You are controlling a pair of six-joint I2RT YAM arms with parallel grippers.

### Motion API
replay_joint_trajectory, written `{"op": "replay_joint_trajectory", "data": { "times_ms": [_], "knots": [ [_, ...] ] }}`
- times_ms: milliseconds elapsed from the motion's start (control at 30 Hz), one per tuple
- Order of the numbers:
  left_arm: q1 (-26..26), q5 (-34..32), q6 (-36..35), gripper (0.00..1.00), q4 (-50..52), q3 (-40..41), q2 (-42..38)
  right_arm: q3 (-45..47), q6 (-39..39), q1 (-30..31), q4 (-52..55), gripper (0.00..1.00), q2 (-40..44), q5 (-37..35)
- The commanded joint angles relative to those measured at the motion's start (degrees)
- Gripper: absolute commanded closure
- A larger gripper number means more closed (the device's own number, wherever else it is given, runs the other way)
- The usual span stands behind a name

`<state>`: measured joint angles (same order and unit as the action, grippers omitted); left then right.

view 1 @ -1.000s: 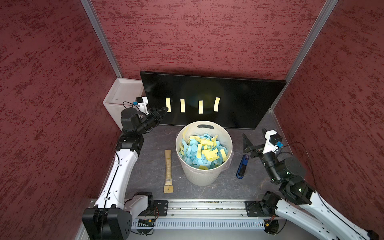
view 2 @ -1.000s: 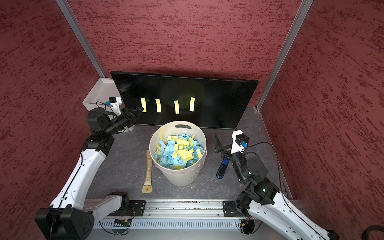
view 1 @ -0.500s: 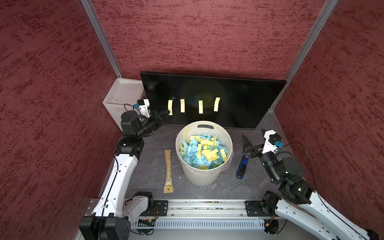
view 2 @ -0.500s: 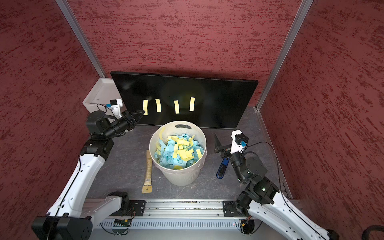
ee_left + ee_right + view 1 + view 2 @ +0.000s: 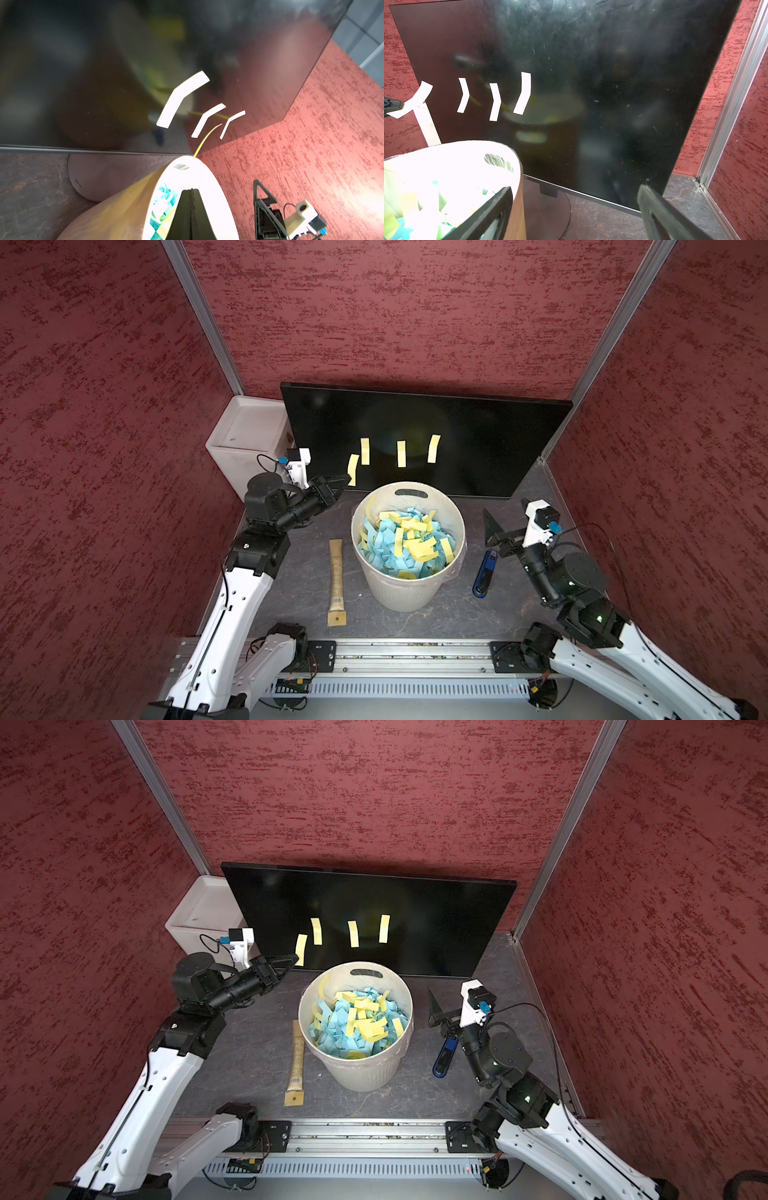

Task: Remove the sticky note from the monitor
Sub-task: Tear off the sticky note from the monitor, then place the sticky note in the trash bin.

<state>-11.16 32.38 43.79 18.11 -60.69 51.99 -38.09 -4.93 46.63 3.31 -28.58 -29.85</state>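
Left gripper [image 5: 344, 479], jaws pressed together, pinches the lower part of a narrow yellow paper sticky note [image 5: 353, 466], which looks peeled clear of the wide glossy black monitor [image 5: 478, 439] and hangs just before its left end. Three like strips [image 5: 401, 454] are stuck on the screen; dropping this one into the round white plastic bin [image 5: 409, 593] seems left

The black monitor [image 5: 478, 427] bears yellow sticky notes [image 5: 364, 451]; the off-white bin [image 5: 409, 601] holds blue and yellow scraps [image 5: 390, 556].

Left arm [image 5: 232, 614] and right arm [image 5: 648, 659] on an aluminium rail [image 5: 407, 651].
White links, black joints, white wrist cameras [image 5: 299, 464] with blue plugs [image 5: 284, 459], black cables [image 5: 266, 460].
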Motion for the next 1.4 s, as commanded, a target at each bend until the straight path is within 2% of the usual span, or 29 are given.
{"op": "replay_joint_trajectory", "data": {
  "times_ms": [0,400,533,800,933,1100,1267,1367],
  "knots": [
    [-3.36,-3.63,-4.75,1.00,4.84,-3.05,-1.28,-1.90,0.27,-0.66,0.21,0.02,-0.24,-0.55],
    [-20.20,-18.24,-14.20,1.00,10.63,-4.78,-1.07,-1.73,0.27,-0.68,0.03,0.02,-0.60,-0.52],
    [-26.95,-26.05,-18.08,1.00,12.95,-6.07,0.23,-1.73,0.36,-0.66,-0.02,0.02,-0.85,-0.39],
    [-35.42,-37.66,-23.48,1.00,16.79,-9.26,4.70,-1.55,0.46,-0.66,-0.14,0.02,-1.13,-0.39],
    [-37.43,-41.87,-25.32,1.00,18.14,-10.94,7.70,-1.55,0.50,-0.66,-0.06,0.02,-1.36,-0.36],
    [-37.78,-43.23,-26.49,1.00,18.00,-11.62,10.35,-1.47,0.52,-0.64,-0.13,0.02,-1.35,-0.34],
    [-37.79,-44.06,-27.19,0.95,17.50,-11.71,11.92,-1.40,0.45,-0.70,-0.20,0.02,-1.57,-0.34],
    [-37.73,-44.20,-27.42,0.87,17.18,-11.74,12.47,-1.38,0.45,-0.59,-0.24,0.02,-1.73,-0.37]
  ]
}}
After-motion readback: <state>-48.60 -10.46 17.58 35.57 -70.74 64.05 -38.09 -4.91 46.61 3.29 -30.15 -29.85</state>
